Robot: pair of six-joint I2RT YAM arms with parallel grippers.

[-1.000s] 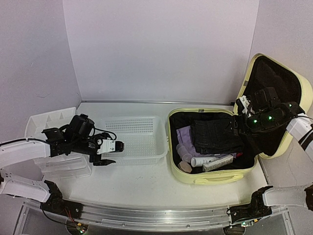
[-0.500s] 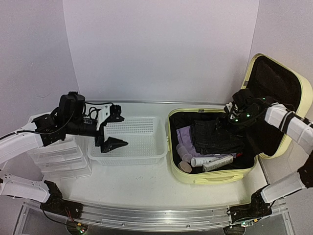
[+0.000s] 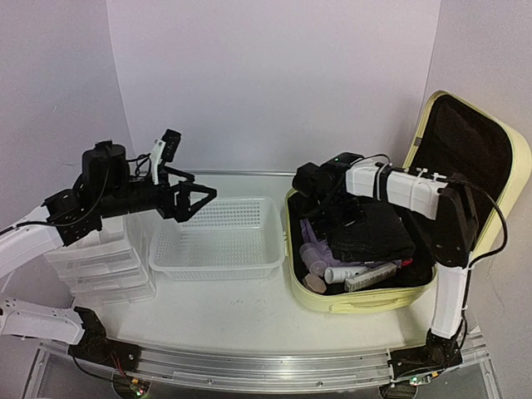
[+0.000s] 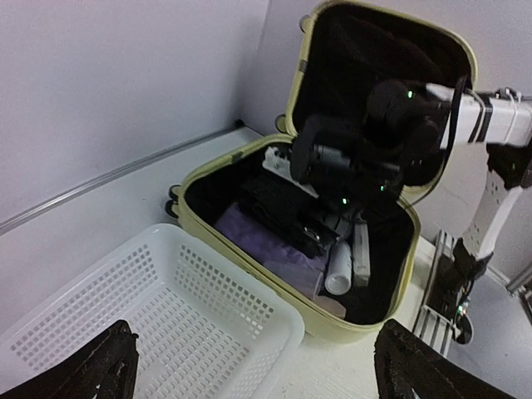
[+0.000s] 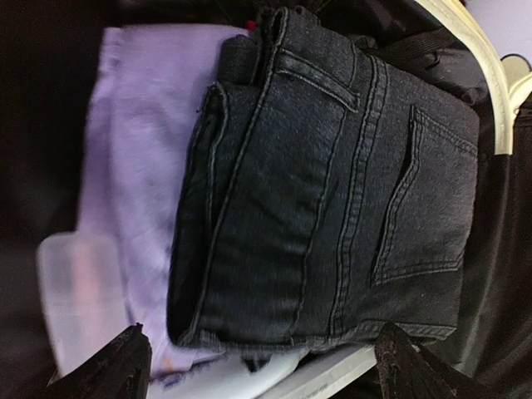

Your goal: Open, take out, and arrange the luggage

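While luggage [image 3: 366, 304] lies open, R gripper [image 5: 262, 337] gapes empty over jeans [image 5: 316, 191], L gripper [image 3: 198, 202] likewise above basket [image 3: 216, 271].

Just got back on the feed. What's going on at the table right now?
The luggage lies open and packed, its lid propped up. The right gripper hangs over the folded dark jeans inside it, jaws open, gripping nothing. The jeans lie on a lavender garment, with toiletry bottles nearer the front. The left gripper hovers above the white basket, jaws open. The basket holds nothing yet.
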